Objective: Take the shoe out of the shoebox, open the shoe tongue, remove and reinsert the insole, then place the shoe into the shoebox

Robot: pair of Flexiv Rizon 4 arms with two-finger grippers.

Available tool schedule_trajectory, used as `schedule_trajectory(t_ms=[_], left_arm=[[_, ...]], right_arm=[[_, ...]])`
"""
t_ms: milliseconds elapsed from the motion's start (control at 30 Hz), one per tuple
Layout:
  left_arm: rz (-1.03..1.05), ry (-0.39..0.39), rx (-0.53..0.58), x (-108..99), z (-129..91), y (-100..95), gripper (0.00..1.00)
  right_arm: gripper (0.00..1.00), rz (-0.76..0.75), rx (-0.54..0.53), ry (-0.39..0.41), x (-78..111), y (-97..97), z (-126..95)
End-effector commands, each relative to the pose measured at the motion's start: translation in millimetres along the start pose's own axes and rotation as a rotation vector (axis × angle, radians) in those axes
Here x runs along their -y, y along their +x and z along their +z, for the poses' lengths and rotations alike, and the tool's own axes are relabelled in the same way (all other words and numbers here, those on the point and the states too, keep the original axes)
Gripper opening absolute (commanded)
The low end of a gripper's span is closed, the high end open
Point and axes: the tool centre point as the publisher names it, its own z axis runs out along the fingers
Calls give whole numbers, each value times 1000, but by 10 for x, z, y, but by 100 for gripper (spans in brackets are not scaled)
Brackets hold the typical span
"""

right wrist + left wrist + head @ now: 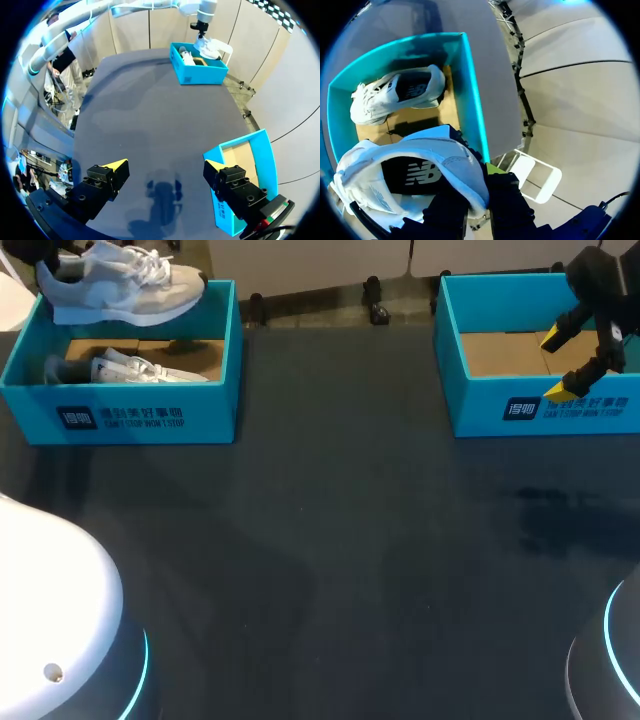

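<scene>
A white sneaker [125, 285] hangs above the back edge of the left blue shoebox [150, 415]. In the left wrist view my left gripper [480, 197] is shut on the heel rim of this sneaker [420, 175], one finger inside and one outside. A second white sneaker [140, 370] stands upright on the cardboard floor of that box [470, 100]. My right gripper [562, 365] hovers over the front wall of the right blue shoebox [480, 415]. It stands open with nothing between its fingers, as the right wrist view shows [164, 167].
The right shoebox [265, 155] holds only its cardboard floor. The dark tabletop [330, 560] stretches between the two boxes and toward the front. My arms' white bases sit at the front left [50, 620] and front right [615, 660].
</scene>
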Motion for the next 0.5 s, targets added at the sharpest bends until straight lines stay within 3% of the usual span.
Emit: schedule_trajectory(t_ms=[33,500], left_arm=[[5,-2,-4,36,102,-68,0],[18,39,4,-6,356,-182,0]], right_arm=[[100,1,-2,3,-6,-13,7],[100,1,-2,3,-6,-13,7]])
